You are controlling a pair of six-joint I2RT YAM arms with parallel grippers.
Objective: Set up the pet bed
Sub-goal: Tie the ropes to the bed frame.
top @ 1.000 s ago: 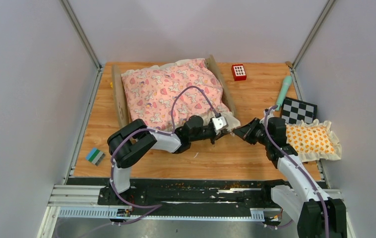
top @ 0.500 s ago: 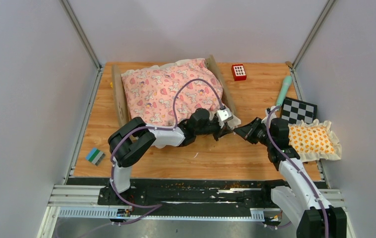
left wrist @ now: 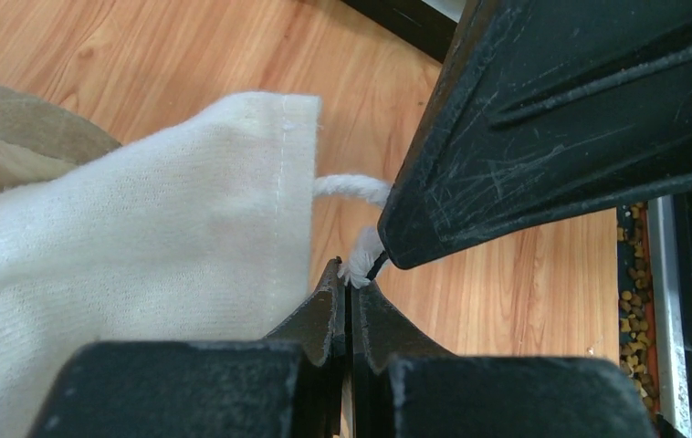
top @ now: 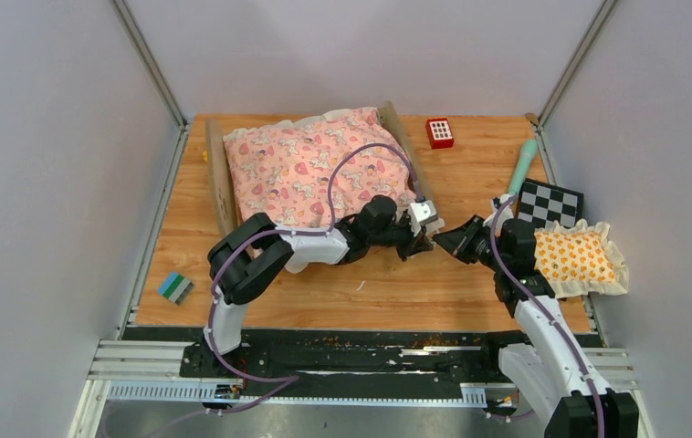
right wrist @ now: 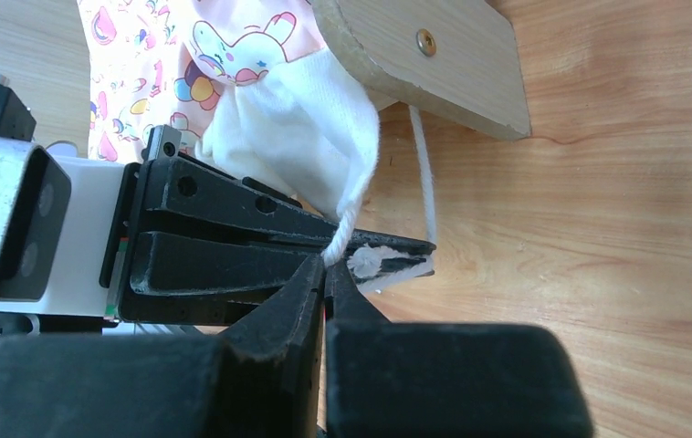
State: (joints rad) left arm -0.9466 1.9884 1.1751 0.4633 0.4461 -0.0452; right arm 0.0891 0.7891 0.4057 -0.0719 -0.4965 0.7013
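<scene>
Mid-frame, your left gripper (top: pixel 424 241) and right gripper (top: pixel 444 243) meet tip-to-tip, both pinching the white cord (right wrist: pixel 425 173) at the pet bed's (top: pixel 310 169) lower-right corner.

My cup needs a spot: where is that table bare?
Bare wood: the near strip from striped block to pillow, and between bed and red box. Crowded: beside the checkerboard, and at the bed's near corner, where left hand and right hand pinch a string.

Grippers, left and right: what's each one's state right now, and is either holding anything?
Left gripper: fingers shut on the white cord.
Right gripper: fingers shut on the white cord as well.
</scene>
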